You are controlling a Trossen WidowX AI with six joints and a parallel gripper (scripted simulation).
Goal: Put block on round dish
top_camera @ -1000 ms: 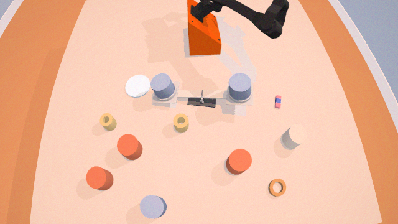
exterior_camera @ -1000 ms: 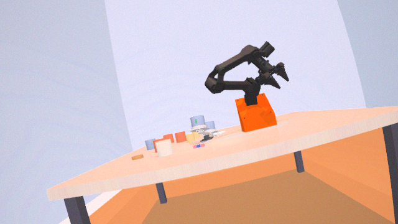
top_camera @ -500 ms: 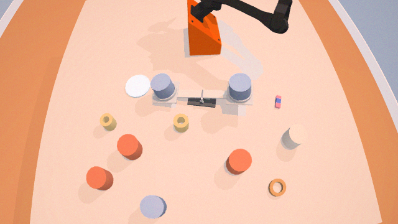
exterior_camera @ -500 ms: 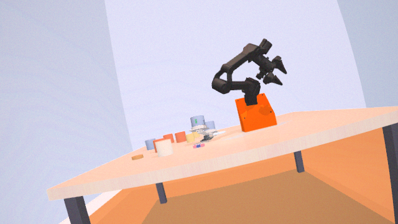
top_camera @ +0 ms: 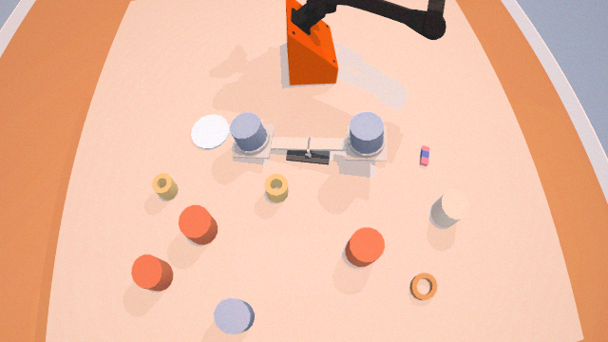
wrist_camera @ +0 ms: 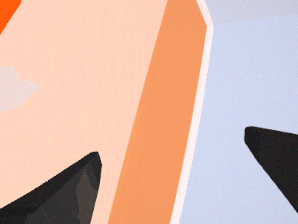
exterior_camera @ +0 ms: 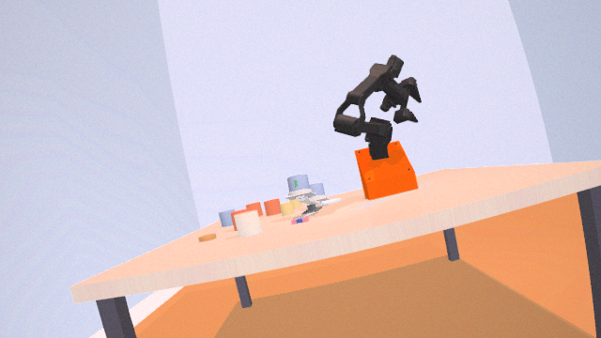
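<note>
Pale desk spreads below my fingers, spread apart, gripping nothing. Well below them, the lower cup probably hides the unseen block; a crooked lift could jolt the balance and shift the raised cup, ending my attempt.

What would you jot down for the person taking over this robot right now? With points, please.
Gripper (exterior_camera: 417, 107) (wrist_camera: 173, 147): fingers open, nothing between them, raised away from the balance.
Balance (top_camera: 328, 144): a blue-grey cup stands on each end, one nearer the round dish (top_camera: 210, 131), the other nearer the pink-and-blue piece (top_camera: 425, 156).
Done: neither cup is lifted, and the dish is bare.
Hidden block: out of sight; which cup covers it, I cannot tell.
Left: choose and lift one cup only, put the block on the dish, let go, move clear.
</note>
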